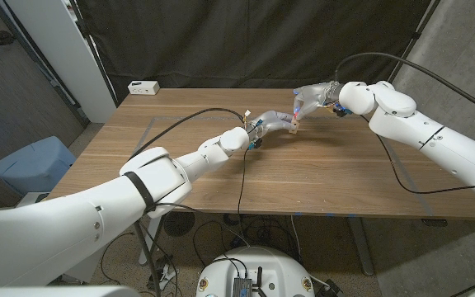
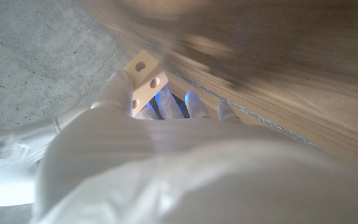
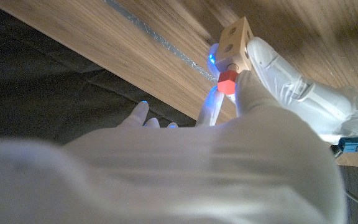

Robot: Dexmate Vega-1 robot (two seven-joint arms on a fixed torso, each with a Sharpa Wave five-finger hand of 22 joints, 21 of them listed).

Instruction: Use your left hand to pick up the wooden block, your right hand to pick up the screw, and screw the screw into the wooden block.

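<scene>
The pale wooden block (image 3: 236, 37) is held above the middle of the table in my left hand (image 1: 272, 122), whose fingers (image 3: 291, 84) wrap its side. In the left wrist view the block (image 2: 145, 77) shows three round holes just past that hand (image 2: 160, 112). The screw (image 3: 227, 81), with a red hexagonal head, sits against one face of the block, its shaft hidden. My right hand (image 1: 313, 97) reaches down from the far right and pinches the red head between its fingertips (image 3: 211, 102). The two hands meet at the block (image 1: 293, 125).
A small white box (image 1: 143, 87) lies at the table's (image 1: 328, 177) far left corner. A black cable (image 1: 192, 120) runs over the left arm and across the table. A blue bin (image 1: 31, 165) stands on the floor to the left. A dark curtain hangs behind.
</scene>
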